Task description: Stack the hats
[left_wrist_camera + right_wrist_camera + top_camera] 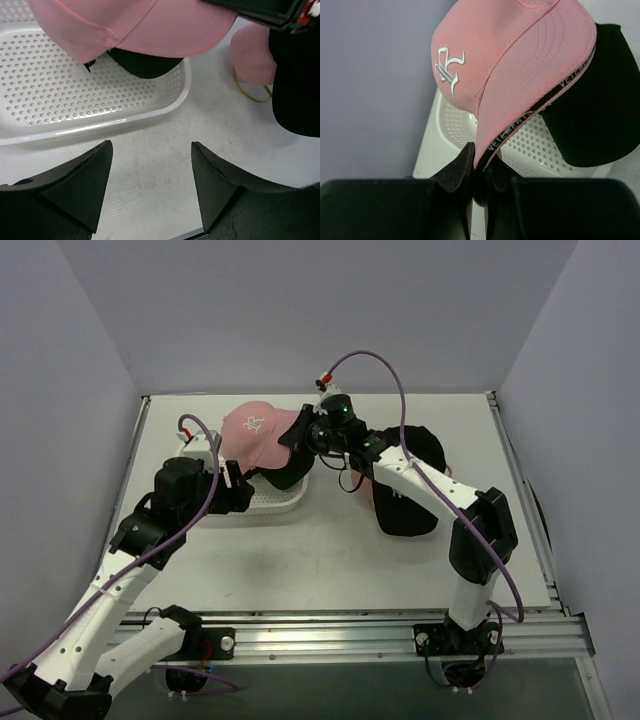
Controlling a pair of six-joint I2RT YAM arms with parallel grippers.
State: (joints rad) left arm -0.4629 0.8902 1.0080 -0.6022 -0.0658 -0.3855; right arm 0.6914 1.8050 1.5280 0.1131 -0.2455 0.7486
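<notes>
A pink hat [255, 430] [510, 55] with a white logo hangs tilted above the white basket [270, 505]. My right gripper [300, 435] [481, 160] is shut on the edge of its brim. Under it a black hat [285, 478] [590, 115] lies partly in the basket, over its right end. My left gripper [238, 485] [151, 150] stands open over bare table just in front of the basket [75, 90], holding nothing. In the left wrist view the pink hat [140, 25] covers most of the black hat [145, 65].
To the right, more hats sit together under my right arm: black ones [410, 520] [297, 85] and a pink one [252, 55]. A gold wire ring [250, 92] shows at their base. Grey walls close in the table's left, back and right sides.
</notes>
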